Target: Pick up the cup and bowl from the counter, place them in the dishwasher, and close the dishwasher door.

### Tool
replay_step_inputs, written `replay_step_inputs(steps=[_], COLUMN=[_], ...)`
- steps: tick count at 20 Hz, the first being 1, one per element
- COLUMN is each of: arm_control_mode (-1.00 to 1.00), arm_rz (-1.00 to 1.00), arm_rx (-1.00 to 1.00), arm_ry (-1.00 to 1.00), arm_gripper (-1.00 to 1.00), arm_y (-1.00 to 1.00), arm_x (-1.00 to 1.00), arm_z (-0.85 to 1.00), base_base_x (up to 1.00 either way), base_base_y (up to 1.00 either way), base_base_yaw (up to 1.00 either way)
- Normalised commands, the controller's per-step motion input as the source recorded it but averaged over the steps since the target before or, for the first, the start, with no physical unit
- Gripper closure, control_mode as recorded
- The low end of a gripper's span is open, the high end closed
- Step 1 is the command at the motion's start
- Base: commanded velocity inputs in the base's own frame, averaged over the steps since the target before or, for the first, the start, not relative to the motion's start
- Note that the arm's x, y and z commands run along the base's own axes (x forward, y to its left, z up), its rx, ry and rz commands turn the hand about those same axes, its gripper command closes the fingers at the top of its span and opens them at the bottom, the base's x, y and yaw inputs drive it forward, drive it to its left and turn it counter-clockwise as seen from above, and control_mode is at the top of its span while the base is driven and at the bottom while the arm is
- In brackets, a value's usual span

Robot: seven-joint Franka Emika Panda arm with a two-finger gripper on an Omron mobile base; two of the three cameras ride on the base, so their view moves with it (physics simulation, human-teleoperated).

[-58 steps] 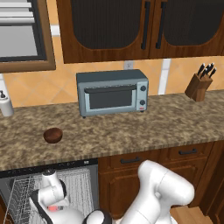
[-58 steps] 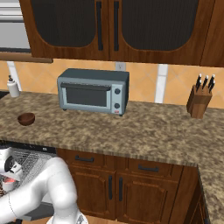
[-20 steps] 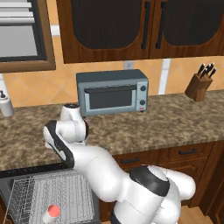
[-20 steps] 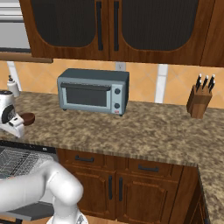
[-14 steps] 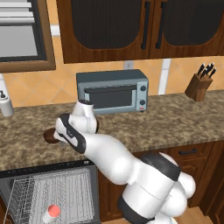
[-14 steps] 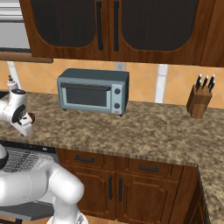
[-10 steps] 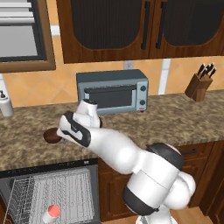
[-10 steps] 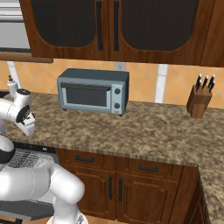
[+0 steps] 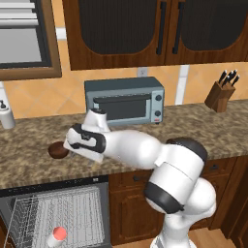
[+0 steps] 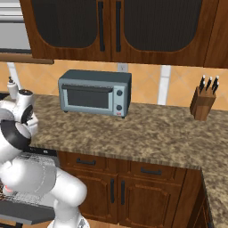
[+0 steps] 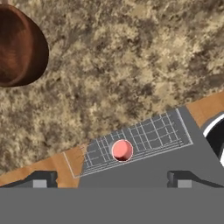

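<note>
The dark brown bowl (image 9: 57,151) sits on the speckled counter (image 9: 29,164) near its front edge. My gripper (image 9: 70,151) hangs just to the right of the bowl, open, with nothing between its fingers. In the hand view the bowl (image 11: 19,46) lies at the upper left, off to the side of the gripper (image 11: 111,180). The cup (image 9: 57,236), pink-red inside, rests in the wire rack of the open dishwasher (image 9: 68,213) below the counter, and the cup (image 11: 122,150) also shows from above. The dishwasher door (image 10: 26,213) is folded down.
A grey toaster oven (image 9: 125,100) stands at the back of the counter behind my arm. There is a knife block (image 9: 222,92) at the far right and a white dispenser bottle (image 9: 6,115) at the far left. Dark wood cabinets hang above.
My hand has swung up to just beside the bowl. The gripper stayed open. Earlier it was down at the rack, where the cup now rests.
</note>
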Motion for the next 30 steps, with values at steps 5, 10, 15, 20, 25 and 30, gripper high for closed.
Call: replay_step_inputs(steps=[5,10,15,20,25,30], arm_control_mode=[-1.00,-1.00,-1.00,-1.00,-1.00,-1.00], arm_rz=[0.00,0.00,0.00,0.00,0.00,0.00], arm_rx=[-0.06,-0.02,0.00,0.00,-0.01,-0.03], arm_ry=[0.00,0.00,0.00,0.00,0.00,0.00], arm_gripper=[-1.00,-1.00,-1.00,-1.00,-1.00,-1.00], arm_y=[0.03,0.12,0.12,0.14,0.24,0.23], arm_x=[0.42,0.40,0.36,0.46,0.19,0.17], arm_z=[0.13,0.15,0.00,0.00,-0.18,-0.18], base_base_x=[0.00,0.00,0.00,0.00,0.00,0.00], base_base_y=[0.00,0.00,0.00,0.00,0.00,0.00], base_base_yaw=[0.00,0.00,0.00,0.00,0.00,0.00])
